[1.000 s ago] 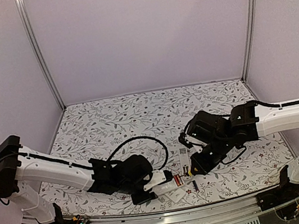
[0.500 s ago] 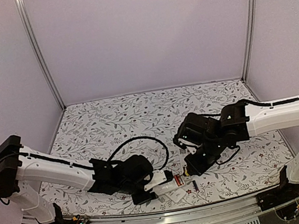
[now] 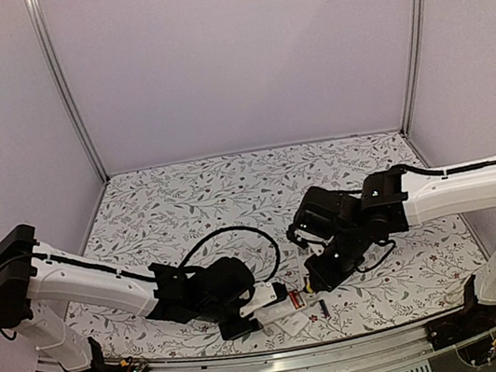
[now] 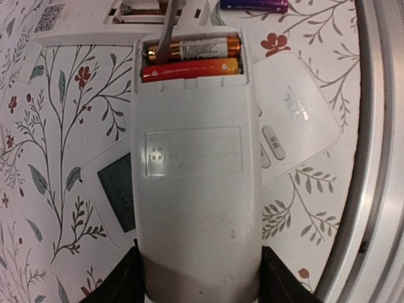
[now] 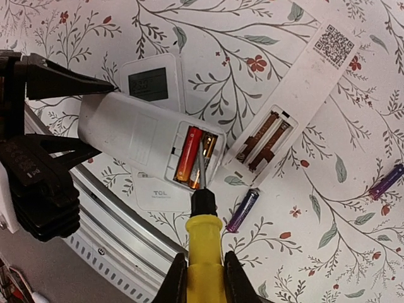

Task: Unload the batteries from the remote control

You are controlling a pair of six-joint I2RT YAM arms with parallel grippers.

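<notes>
My left gripper (image 4: 197,278) is shut on the near end of a white remote (image 4: 196,164), held back side up. Its battery bay is open, with a red battery (image 4: 192,67) and a gold battery (image 4: 196,47) side by side. My right gripper (image 5: 203,278) is shut on a yellow-handled screwdriver (image 5: 203,246). The tool's metal tip sits inside the bay between the red battery (image 5: 189,158) and the gold battery (image 5: 207,148). In the top view the left gripper (image 3: 254,312) and right gripper (image 3: 323,273) meet at the remote (image 3: 276,302) near the front edge.
A long white remote (image 5: 297,101) with a QR code lies with its bay empty. Two purple batteries (image 5: 243,210) (image 5: 386,182) lie loose on the floral table. A small screen remote (image 5: 151,79) and a TCL remote (image 5: 161,196) lie under the held one. A metal rail (image 5: 107,240) edges the table.
My right arm has moved left and slightly down toward the held remote, bringing the screwdriver tip to the bay. The left arm and remote have not moved.
</notes>
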